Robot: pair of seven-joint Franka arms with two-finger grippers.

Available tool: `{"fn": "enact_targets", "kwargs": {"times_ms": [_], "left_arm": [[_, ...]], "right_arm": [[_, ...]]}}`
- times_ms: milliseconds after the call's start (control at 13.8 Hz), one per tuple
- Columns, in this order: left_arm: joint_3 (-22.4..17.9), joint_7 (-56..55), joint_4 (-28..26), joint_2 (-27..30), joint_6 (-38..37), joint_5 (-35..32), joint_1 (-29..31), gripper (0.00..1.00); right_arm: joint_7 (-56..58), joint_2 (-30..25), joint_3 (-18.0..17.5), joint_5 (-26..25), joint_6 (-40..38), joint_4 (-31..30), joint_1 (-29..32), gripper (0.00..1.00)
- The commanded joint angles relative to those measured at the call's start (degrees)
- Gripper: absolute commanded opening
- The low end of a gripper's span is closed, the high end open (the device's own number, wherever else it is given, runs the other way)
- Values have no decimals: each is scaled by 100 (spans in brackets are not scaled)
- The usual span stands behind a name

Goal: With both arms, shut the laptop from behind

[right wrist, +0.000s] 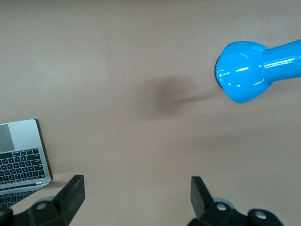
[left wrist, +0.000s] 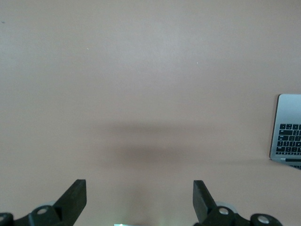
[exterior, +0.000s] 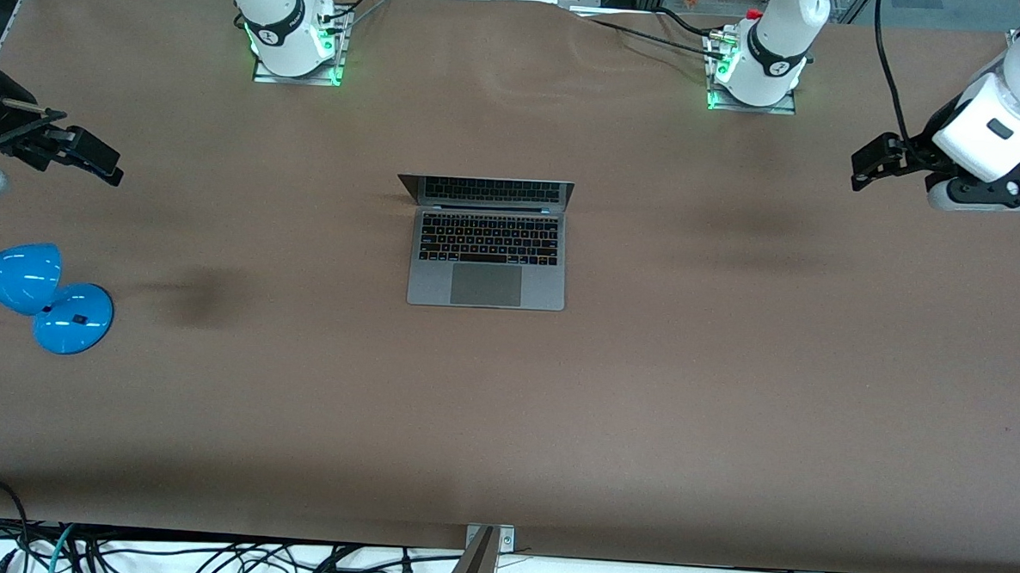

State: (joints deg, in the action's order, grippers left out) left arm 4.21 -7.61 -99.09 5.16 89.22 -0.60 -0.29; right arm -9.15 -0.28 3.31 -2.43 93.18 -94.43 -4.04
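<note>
The space-grey laptop (exterior: 486, 273) lies open in the middle of the brown table, its lid (exterior: 486, 191) standing up on the side toward the robot bases. My left gripper (exterior: 864, 168) hangs open and empty in the air over the left arm's end of the table, well away from the laptop. My right gripper (exterior: 102, 163) hangs open and empty over the right arm's end. The left wrist view shows the open left gripper (left wrist: 139, 188) over bare table with a corner of the laptop (left wrist: 288, 127). The right wrist view shows the open right gripper (right wrist: 136, 183) and the laptop's corner (right wrist: 21, 157).
A blue desk lamp (exterior: 36, 296) stands at the right arm's end of the table, nearer the front camera than the right gripper; its head shows in the right wrist view (right wrist: 244, 70). The arm bases (exterior: 293, 40) (exterior: 756, 69) are lit green. Cables hang past the table's near edge.
</note>
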Motion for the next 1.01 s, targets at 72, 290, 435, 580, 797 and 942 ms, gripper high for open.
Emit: {"fn": "enact_targets", "kwargs": {"times_ms": [72, 290, 435, 580, 797, 942], "left_arm": [[9, 67, 284, -41, -151, 156, -50, 100], [-43, 66, 293, -33, -151, 192, 11, 100], [-78, 84, 398, -50, -151, 183, 3, 100], [-52, 75, 547, -208, -195, 130, -6, 100], [-79, 93, 654, -278, -221, 122, -15, 100], [-35, 75, 724, -375, -230, 77, -76, 100]], "right_arm": [[18, -60, 20, 85, 7, -31, -9, 100], [36, -60, 20, 94, 16, -31, -9, 100], [36, -52, 20, 94, 16, -31, -9, 100], [36, -51, 20, 94, 16, -31, -9, 100], [36, -51, 20, 94, 7, -31, -9, 100], [36, -51, 20, 102, 7, -31, -9, 100]]}}
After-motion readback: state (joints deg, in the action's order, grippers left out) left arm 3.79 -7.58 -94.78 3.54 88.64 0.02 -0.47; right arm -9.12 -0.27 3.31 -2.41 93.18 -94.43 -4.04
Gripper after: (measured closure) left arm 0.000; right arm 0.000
